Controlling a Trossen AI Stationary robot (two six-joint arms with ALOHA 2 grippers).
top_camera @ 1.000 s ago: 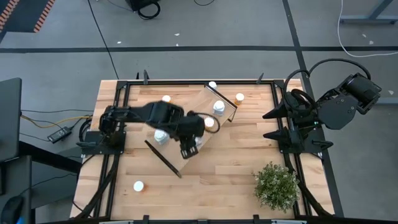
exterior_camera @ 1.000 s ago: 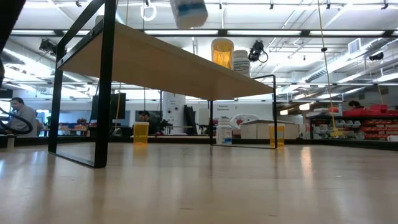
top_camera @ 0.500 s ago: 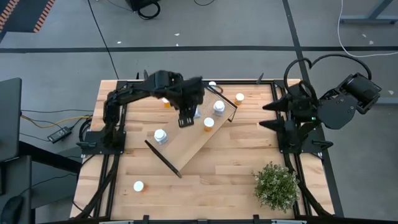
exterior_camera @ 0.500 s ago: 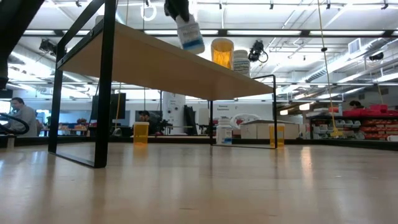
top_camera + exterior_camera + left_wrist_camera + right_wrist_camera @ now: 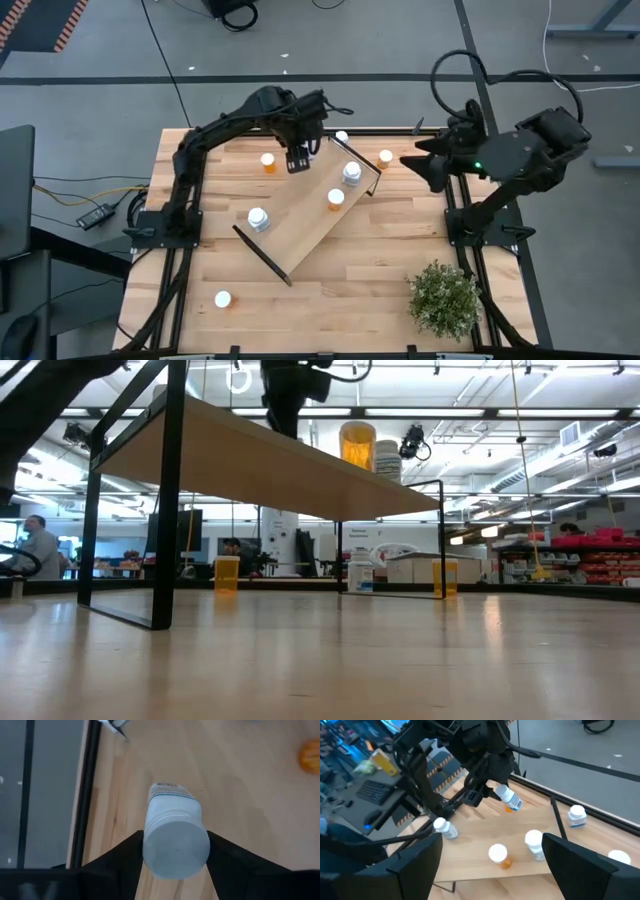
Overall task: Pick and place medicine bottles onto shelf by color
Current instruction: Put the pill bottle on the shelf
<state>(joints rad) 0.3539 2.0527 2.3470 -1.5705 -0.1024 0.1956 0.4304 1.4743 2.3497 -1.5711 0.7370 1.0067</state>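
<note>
My left gripper (image 5: 297, 160) hangs over the far part of the table, just past the shelf's far-left long edge, shut on a white medicine bottle (image 5: 174, 827). The shelf (image 5: 310, 215), a long light-wood board with dark end panels, lies slantwise mid-table. On it stand a white bottle (image 5: 258, 217), an orange one (image 5: 335, 198) and another white one (image 5: 352, 172). An orange bottle (image 5: 267, 161) stands on the table beside my left gripper. My right gripper (image 5: 412, 165) is open and raised at the far right, pointing toward the shelf. My left gripper pinches the white bottle at its cap end (image 5: 148, 854), one finger (image 5: 122, 865) on each side of the round cap. The fingers come from above, pointing steeply down. The bottle's body (image 5: 510, 799) hangs tilted below them, lifted clear of table and shelf.
More bottles stand on the table: a white one at the far edge (image 5: 342, 137), orange ones by the shelf's far end (image 5: 385, 157) and near the front left (image 5: 222, 299). A small green plant (image 5: 444, 298) sits front right. Black frame rails (image 5: 190, 180) run along both sides.
My left gripper has carried the white bottle from above the shelf's middle toward the table's far edge, rolling its wrist; the bottle has stayed clear of everything. My right gripper has swung and turned toward the shelf, still open.
</note>
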